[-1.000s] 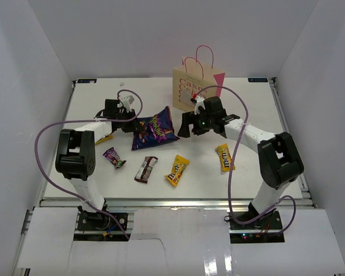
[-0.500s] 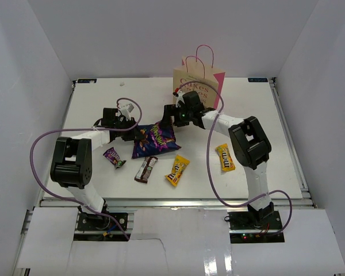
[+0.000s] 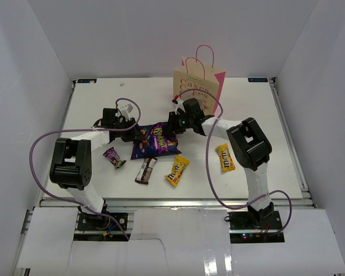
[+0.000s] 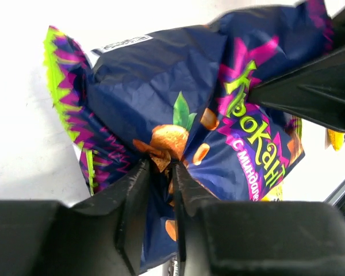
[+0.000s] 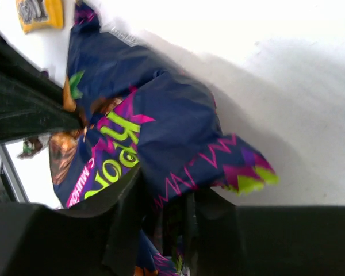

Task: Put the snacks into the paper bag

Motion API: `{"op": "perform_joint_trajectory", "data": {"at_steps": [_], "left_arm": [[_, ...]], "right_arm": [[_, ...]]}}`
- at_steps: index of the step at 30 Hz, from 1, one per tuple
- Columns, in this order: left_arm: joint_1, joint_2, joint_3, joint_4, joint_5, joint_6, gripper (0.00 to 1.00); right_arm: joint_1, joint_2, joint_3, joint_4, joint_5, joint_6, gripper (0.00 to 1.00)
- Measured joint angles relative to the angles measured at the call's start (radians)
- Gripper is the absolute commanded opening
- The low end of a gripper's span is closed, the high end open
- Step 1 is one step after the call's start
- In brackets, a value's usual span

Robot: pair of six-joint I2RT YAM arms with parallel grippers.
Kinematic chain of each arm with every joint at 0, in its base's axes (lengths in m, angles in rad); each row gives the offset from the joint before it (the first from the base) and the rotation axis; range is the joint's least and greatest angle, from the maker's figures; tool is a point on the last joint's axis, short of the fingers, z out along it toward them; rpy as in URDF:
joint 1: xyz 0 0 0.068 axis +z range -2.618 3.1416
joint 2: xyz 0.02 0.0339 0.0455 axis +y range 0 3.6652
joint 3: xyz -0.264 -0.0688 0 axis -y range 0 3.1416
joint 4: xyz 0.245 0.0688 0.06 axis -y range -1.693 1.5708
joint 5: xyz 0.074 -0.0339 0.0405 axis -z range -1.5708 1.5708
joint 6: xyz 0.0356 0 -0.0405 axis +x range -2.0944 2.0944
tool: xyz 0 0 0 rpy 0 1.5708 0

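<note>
Reaching inward, left fingers (image 4: 132, 201), right fingers (image 5: 123, 221) pinching purple bag (image 3: 155, 140)

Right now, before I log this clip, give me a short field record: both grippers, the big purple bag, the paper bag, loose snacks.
left gripper: shut on the large purple bag, at its left end
right gripper: shut on the same bag, at its far right corner
large purple bag: crumpled, pinched between both grippers
paper bag: upright at the far side of the table
loose snacks: small purple wrapper, brown bar, two yellow packs, lying nearer the arm bases
</note>
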Motion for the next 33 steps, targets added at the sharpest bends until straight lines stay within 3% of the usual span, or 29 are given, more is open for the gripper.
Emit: {"op": "perform_joint_trajectory", "data": {"at_steps": [4, 7, 9, 12, 21, 33], "left_arm": [[0.006, -0.033, -0.012, -0.021, -0.014, -0.032, 0.42], [0.016, -0.085, -0.031, -0.05, -0.039, -0.056, 0.73], [0.025, -0.143, -0.047, -0.063, -0.064, -0.08, 0.79], [0.039, -0.264, -0.062, -0.068, -0.1, -0.122, 0.98], [0.05, -0.651, -0.131, -0.029, -0.184, -0.211, 0.98], [0.05, -0.814, -0.264, -0.082, -0.184, -0.265, 0.98]], "right_arm": [[0.004, -0.045, -0.042, 0.006, -0.029, -0.02, 0.08], [0.01, -0.075, -0.056, 0.004, -0.05, -0.049, 0.08], [0.012, -0.098, -0.056, -0.004, -0.072, -0.09, 0.08], [0.014, -0.148, -0.052, -0.041, -0.12, -0.18, 0.08], [0.018, -0.28, 0.105, -0.247, -0.215, -0.435, 0.08], [-0.01, -0.359, 0.152, -0.344, -0.233, -0.507, 0.08]]}}
